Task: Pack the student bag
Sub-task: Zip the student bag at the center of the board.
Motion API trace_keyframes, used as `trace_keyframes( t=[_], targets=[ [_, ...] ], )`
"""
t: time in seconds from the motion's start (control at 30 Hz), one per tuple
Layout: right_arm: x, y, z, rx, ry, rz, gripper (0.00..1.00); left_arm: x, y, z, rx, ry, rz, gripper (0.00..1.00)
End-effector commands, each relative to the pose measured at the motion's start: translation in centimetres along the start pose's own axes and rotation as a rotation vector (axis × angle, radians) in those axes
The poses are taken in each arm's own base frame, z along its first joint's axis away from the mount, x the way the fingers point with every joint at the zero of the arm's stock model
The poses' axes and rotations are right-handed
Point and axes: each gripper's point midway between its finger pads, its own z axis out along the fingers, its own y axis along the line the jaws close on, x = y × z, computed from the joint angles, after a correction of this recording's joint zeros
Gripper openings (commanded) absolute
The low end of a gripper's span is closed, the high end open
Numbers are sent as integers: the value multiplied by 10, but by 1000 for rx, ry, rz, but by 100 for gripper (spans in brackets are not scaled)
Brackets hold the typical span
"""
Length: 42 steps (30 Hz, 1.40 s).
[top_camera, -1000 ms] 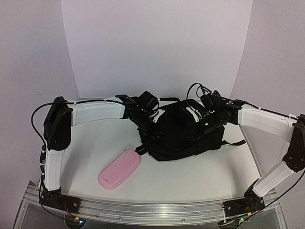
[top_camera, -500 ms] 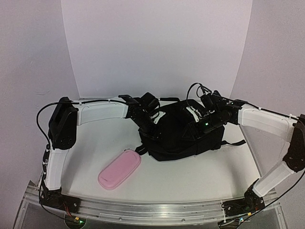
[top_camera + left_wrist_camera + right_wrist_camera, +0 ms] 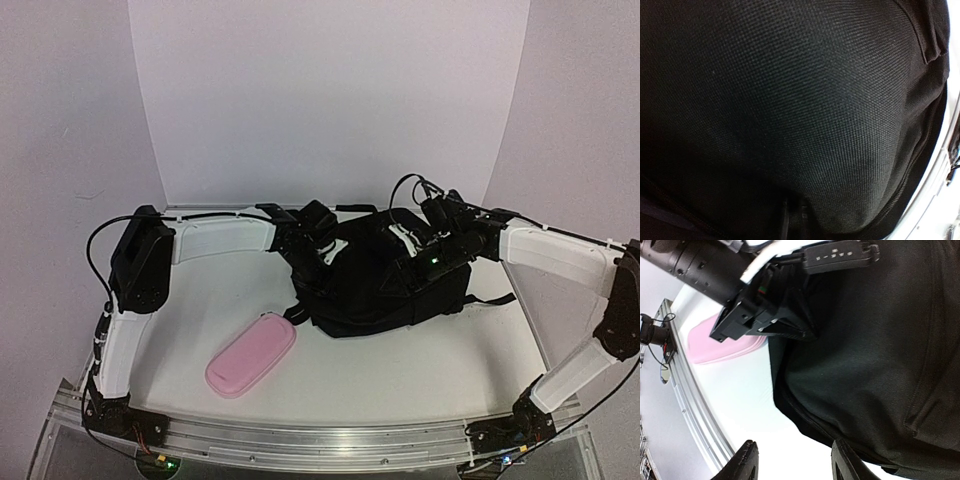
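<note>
The left fingers (image 3: 308,268) press against the bag (image 3: 370,290); fabric fills their camera, so their gap cannot be told. The right fingers (image 3: 749,460) stand parted, apparently holding nothing.

The bag (image 3: 375,290) in front of me is a big, soft black backpack. In the overhead view it lies slumped just right of centre, toward the back of the white table (image 3: 430,370). It sits low and lumpy, not upright. A thin black strap (image 3: 492,298) trails out flat from its right side. From my left wrist its woven fabric fills almost the whole frame in one smooth bulge, with a zip (image 3: 918,167) curving down the right edge. From my right wrist it fills the right half, its rounded bottom edge resting on the table.
</note>
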Motion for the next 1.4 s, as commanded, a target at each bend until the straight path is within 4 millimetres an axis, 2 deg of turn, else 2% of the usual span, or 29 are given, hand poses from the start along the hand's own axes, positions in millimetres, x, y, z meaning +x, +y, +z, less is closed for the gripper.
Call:
trace_keyframes(
  t=[0.0, 0.23, 0.37, 0.57, 0.67, 0.83, 1.03, 1.2, 1.3, 1.37],
  targets=[
    [-11, 5, -1, -30, -13, -33, 50, -21, 4, -26, -28, -83, -8, 1],
    [-16, -2, 4, 12, -12, -73, 55, -39, 15, -79, 0, -240, -81, 0],
    [-20, 6, 14, 25, 2, -130, 62, -44, 27, -94, 42, -299, -151, 0],
    [-24, 25, 41, 47, 36, -230, 64, -46, 33, -96, 72, -314, -184, 0],
    [-25, 27, 52, 53, 51, -230, 62, -44, 24, -94, 119, -280, -168, 0],
    [-23, 34, 58, -1, 49, -208, 61, -45, 25, -105, 113, -333, -172, 0],
    [-30, 45, 79, -23, 58, -218, 63, -44, 27, -98, 112, -312, -191, 0],
    [-30, 36, 98, 4, 88, -213, 61, -45, 31, -97, 105, -318, -209, 0],
    [-30, 30, 104, 26, 95, -209, 55, -45, 34, -99, 102, -326, -217, 0],
    [-28, 26, 107, 43, 104, -207, 42, -45, 38, -100, 97, -329, -225, 0]
  ],
)
